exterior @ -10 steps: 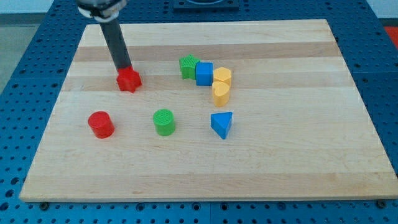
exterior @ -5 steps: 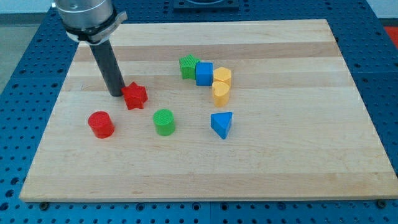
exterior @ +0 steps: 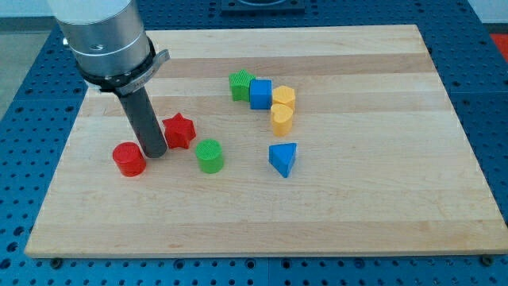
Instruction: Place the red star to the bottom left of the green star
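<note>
The red star point(exterior: 179, 131) lies on the wooden board point(exterior: 357, 206), left of centre. The green star point(exterior: 240, 84) sits up and to its right, touching the blue cube point(exterior: 260, 94). My tip point(exterior: 155, 153) is on the board just below and left of the red star, touching or nearly touching it. The tip stands between the red cylinder point(exterior: 128, 159) on its left and the green cylinder point(exterior: 209, 156) on its right.
Two yellow blocks, one point(exterior: 283, 98) above the other point(exterior: 281, 118), sit right of the blue cube. A blue triangular block point(exterior: 283, 159) lies below them. The arm's grey body point(exterior: 99, 36) looms over the board's upper left corner.
The red star has slid down and right, from near the upper left toward the green cylinder. My tip has moved down with it, ending between the red cylinder and the star.
</note>
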Controlling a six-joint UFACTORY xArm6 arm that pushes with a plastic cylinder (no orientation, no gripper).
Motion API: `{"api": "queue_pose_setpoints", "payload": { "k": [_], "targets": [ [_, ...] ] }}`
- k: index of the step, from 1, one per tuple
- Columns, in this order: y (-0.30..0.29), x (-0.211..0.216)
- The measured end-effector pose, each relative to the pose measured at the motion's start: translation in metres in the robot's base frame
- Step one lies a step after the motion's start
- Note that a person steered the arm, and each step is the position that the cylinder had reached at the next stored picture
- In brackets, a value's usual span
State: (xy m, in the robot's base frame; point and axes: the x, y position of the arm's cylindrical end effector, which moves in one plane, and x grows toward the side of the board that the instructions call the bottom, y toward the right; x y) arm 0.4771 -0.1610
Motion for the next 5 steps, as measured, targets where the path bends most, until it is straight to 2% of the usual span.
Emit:
{"api": "queue_pose_setpoints", "payload": {
  "k": [1,3,4,5],
  "targets": [
    [0.024,-0.011],
    [0.087,-0.064],
    [0.086,-0.061],
    [0.060,-0.051]
  ]
}}
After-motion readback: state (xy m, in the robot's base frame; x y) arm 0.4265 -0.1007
